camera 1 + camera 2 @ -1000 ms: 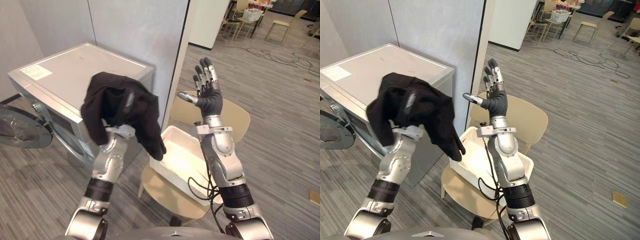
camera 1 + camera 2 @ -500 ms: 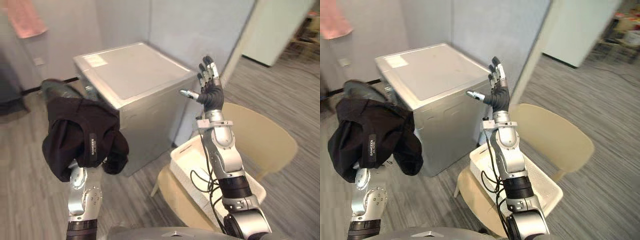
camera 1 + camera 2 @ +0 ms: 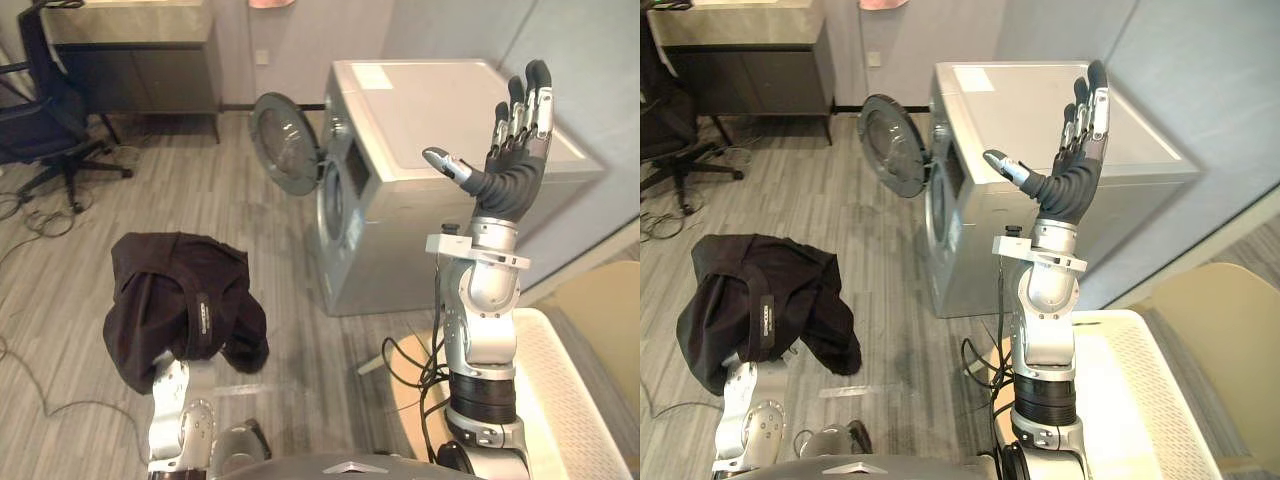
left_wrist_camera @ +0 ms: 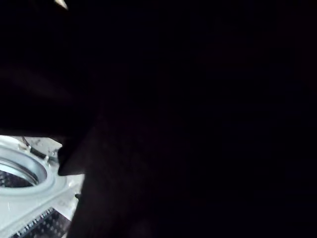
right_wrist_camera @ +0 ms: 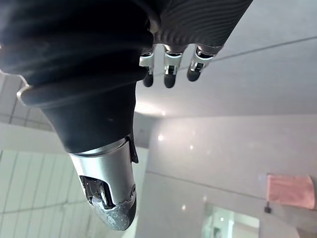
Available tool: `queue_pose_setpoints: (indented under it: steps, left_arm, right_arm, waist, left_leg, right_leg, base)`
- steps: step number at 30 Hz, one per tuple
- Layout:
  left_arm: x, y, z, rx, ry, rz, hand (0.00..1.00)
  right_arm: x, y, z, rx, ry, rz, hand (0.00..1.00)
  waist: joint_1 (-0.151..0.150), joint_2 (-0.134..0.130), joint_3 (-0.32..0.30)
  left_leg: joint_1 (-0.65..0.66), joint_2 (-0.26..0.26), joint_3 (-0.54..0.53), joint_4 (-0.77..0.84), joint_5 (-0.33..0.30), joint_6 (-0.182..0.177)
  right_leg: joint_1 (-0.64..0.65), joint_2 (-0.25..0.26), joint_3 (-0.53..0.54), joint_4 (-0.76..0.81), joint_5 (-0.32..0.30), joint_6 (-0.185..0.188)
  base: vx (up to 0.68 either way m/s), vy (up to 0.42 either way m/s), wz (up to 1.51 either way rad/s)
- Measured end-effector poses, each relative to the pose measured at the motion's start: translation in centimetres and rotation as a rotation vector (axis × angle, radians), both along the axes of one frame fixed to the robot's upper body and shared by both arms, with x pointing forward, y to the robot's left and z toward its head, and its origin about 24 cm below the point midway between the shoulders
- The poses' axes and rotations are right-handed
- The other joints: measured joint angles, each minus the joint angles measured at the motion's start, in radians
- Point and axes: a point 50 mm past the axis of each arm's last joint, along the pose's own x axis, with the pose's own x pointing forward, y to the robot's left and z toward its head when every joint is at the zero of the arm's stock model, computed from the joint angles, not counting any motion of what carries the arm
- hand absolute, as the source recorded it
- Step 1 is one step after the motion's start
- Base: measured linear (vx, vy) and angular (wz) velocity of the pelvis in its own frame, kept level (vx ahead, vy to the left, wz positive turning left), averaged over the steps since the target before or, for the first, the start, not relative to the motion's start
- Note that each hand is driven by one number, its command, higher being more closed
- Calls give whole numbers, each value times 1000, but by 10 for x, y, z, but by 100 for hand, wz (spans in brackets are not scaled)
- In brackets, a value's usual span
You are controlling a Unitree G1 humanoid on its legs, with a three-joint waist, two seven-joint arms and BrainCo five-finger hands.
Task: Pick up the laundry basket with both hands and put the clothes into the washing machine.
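Observation:
A black garment [image 3: 180, 305] hangs in a bundle over my raised left hand, which is hidden under the cloth; the same dark cloth [image 4: 198, 99] covers the left wrist view. My right hand [image 3: 510, 170] is held up high with straight fingers [image 5: 168, 69], open and holding nothing. The silver washing machine [image 3: 440, 110] stands ahead and to the right of the garment, with its round door [image 3: 285, 143] swung open to its left. The white laundry basket [image 3: 1130, 390] sits at the lower right on a beige chair [image 3: 1220, 340].
A dark office chair [image 3: 40, 110] and a dark cabinet [image 3: 140, 60] stand at the back left. Cables [image 3: 30, 210] lie on the grey plank floor at the left. A grey wall runs behind the washing machine.
The whole picture has swung left, so the washing machine's front and open door now show. The garment still hangs over my left hand, and the right hand stays raised and open.

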Motion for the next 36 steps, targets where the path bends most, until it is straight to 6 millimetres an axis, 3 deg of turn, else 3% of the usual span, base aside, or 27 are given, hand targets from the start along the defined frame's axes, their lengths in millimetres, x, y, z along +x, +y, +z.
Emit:
queue_pose_setpoints:
  steps: [1, 2, 3, 4, 5, 7, 10, 12, 14, 15, 16, 17, 18, 19, 20, 21, 22, 24, 27, 29, 30, 31, 32, 33, 34, 35, 36]
  left_arm:
    - [1, -4, -4, -2, 19, -26, 100]
    - [1, -9, -6, 5, 28, -52, 100]
    - [2, -11, -5, 17, 28, -63, 100]
    - [2, -12, -6, 25, 31, -73, 100]
    - [1, -12, -7, 26, 37, -76, 100]
    - [-1, -11, -14, 32, 67, -76, 100]
    - [-1, -14, -22, 29, 107, -95, 100]
    - [-1, -16, -27, 44, 125, -117, 100]
    - [-1, -17, -30, 56, 137, -133, 100]
    - [-2, -21, -34, 53, 153, -152, 100]
    - [-3, -27, -39, 42, 176, -170, 100]
    - [-5, -28, -42, 38, 186, -172, 100]
    - [-7, -30, -45, 26, 201, -179, 100]
    - [-11, -30, -49, 12, 216, -172, 100]
    - [-14, -29, -51, 6, 226, -170, 100]
    - [-15, -29, -53, 6, 232, -176, 100]
    - [-17, -29, -58, 5, 254, -177, 100]
    - [-19, -29, -63, 3, 275, -179, 100]
    - [-21, -25, -66, 4, 290, -176, 100]
    - [-21, -24, -67, 6, 295, -184, 100]
    - [-22, -22, -67, 10, 298, -178, 100]
    - [-22, -19, -68, 23, 302, -170, 100]
    - [-22, -19, -68, 28, 304, -169, 100]
    - [-21, -20, -72, 29, 323, -170, 100]
    - [-21, -18, -83, 40, 375, -175, 100]
    - [-19, -16, -86, 53, 392, -180, 100]
    - [-17, -15, -86, 73, 402, -178, 100]
  right_arm:
    - [-3, -6, -10, 6, 42, -22, 0]
    - [-7, -14, -24, 12, 104, -52, 0]
    - [-9, -18, -31, 12, 138, -68, 0]
    - [-14, -24, -43, 8, 193, -90, 0]
    - [-16, -27, -47, 8, 213, -100, 0]
    - [-20, -30, -57, 11, 265, -111, 0]
    - [-31, -41, -75, 45, 339, -160, 0]
    - [-39, -46, -86, 47, 395, -177, 0]
    - [-46, -48, -96, 48, 441, -187, 0]
    - [-53, -49, -105, 50, 485, -188, 0]
    - [-57, -48, -112, 39, 526, -171, 0]
    - [-58, -45, -114, 38, 540, -152, 0]
    - [-60, -35, -120, 43, 568, -89, 0]
    - [-64, -27, -127, 24, 607, -24, 0]
    - [-65, -18, -130, 3, 623, 37, 0]
    - [-66, -12, -131, -9, 633, 75, 0]
    - [-70, 0, -138, -38, 669, 155, 0]
    - [-77, 8, -147, -51, 720, 218, 0]
    - [-88, 14, -182, -41, 895, 293, 0]
    - [-94, 14, -210, -25, 1029, 319, 0]
    - [-100, 14, -227, -38, 1116, 318, 0]
    - [-105, 13, -242, -79, 1197, 307, 0]
    - [-108, 12, -250, -93, 1236, 299, 0]
    - [-112, 10, -267, -95, 1323, 286, 0]
    - [-116, 11, -289, -72, 1431, 266, 0]
    - [-120, 15, -297, -61, 1473, 255, 0]
    - [-126, 20, -304, -76, 1523, 229, 0]
  waist:
    - [-20, 11, 18]
    - [-47, 8, 24]
    - [-64, -1, 29]
    - [-83, -18, 33]
    - [-84, -22, 31]
    - [-82, -9, 39]
    - [-90, 3, 44]
    - [-121, 4, 41]
    - [-142, 0, 40]
    - [-149, 6, 37]
    - [-154, 30, 31]
    - [-153, 36, 27]
    - [-161, 36, 30]
    - [-152, 44, 34]
    - [-141, 50, 39]
    - [-131, 51, 44]
    - [-109, 51, 49]
    - [-98, 41, 56]
    - [-82, 29, 70]
    - [-82, 22, 77]
    - [-77, 23, 77]
    - [-73, 24, 76]
    - [-71, 30, 73]
    - [-68, 45, 66]
    - [-72, 15, 61]
    - [-80, 7, 59]
    - [-80, 0, 62]
  left_leg:
    - [1, -31, -54, -1, -9, 15]
    - [2, -72, -117, -5, -11, 34]
    - [2, -95, -140, -9, -13, 39]
    - [6, -132, -169, -20, -14, 49]
    - [6, -143, -176, -27, -14, 53]
    - [34, -161, -210, -80, -6, 70]
    - [115, -171, -227, -165, 2, 65]
    - [163, -191, -253, -214, 9, 47]
    - [192, -210, -271, -217, -5, 42]
    - [206, -214, -296, -175, -57, 29]
    - [209, -191, -311, -119, -105, 11]
    - [210, -183, -307, -91, -117, 0]
    - [162, -155, -289, 72, -124, -9]
    - [80, -92, -261, 324, -91, 1]
    - [25, -37, -246, 505, -13, 14]
    - [-7, -5, -244, 611, 16, 21]
    - [-82, 46, -252, 812, 5, 9]
    - [-135, 58, -253, 862, -23, 15]
    - [-193, 59, -258, 669, -78, 3]
    - [-191, 49, -295, 401, -76, -20]
    - [-168, 37, -352, 169, -51, -53]
    - [-142, 15, -437, -13, -9, -80]
    - [-125, 9, -481, -81, 9, -90]
    - [-113, -3, -507, -94, 114, -168]
    - [-126, -39, -486, -11, 83, -155]
    - [-138, -49, -469, 33, 54, -137]
    - [-151, -54, -427, 124, -1, -117]
  right_leg:
    - [-22, 13, 127, 42, -97, -94]
    - [-62, 66, 327, 72, -182, -140]
    - [-75, 90, 426, 91, -206, -143]
    - [-91, 127, 569, 122, -228, -99]
    - [-106, 146, 614, 132, -235, -68]
    - [-162, 235, 659, 127, -248, -12]
    - [-233, 306, 624, 112, -229, -13]
    - [-271, 308, 633, 93, -191, -6]
    - [-291, 297, 651, 94, -148, -22]
    - [-283, 292, 650, 123, -116, -31]
    - [-269, 300, 635, 160, -138, -28]
    - [-261, 302, 626, 169, -160, -31]
    - [-231, 307, 611, 185, -196, -43]
    - [-180, 335, 610, 174, -216, -57]
    - [-136, 361, 617, 161, -232, -73]
    - [-109, 376, 629, 156, -245, -84]
    - [-59, 394, 672, 152, -270, -93]
    - [-23, 387, 726, 127, -273, -93]
    - [17, 343, 838, 73, -279, -82]
    - [41, 308, 875, 51, -286, -70]
    - [41, 289, 904, 54, -293, -58]
    - [40, 267, 946, 58, -317, -16]
    - [39, 260, 967, 60, -334, 12]
    - [42, 239, 1017, 66, -368, 65]
    - [37, 198, 1061, 77, -367, 71]
    - [35, 180, 1077, 81, -353, 78]
    - [22, 156, 1120, 97, -326, 115]
  base:
    - [-34, 246, 139]
    - [26, 198, 165]
    - [98, 86, 180]
    - [133, 39, 123]
    - [148, 34, 103]
    - [200, 40, 43]
    - [219, 27, 15]
    - [314, -2, 42]
    - [468, -69, 54]
    - [516, -117, 50]
    - [457, -111, 41]
    - [467, -137, 36]
    - [476, -159, 14]
    - [467, -158, -3]
    - [369, -103, -37]
    - [450, -45, -78]
    - [434, -22, -80]
    - [438, 44, -83]
    - [376, 181, -94]
    - [303, 265, -72]
    - [321, 384, -94]
    - [320, 416, -102]
    - [318, 467, -109]
    - [310, 493, -104]
    - [303, 496, -89]
    - [352, 582, -75]
    - [290, 482, -102]
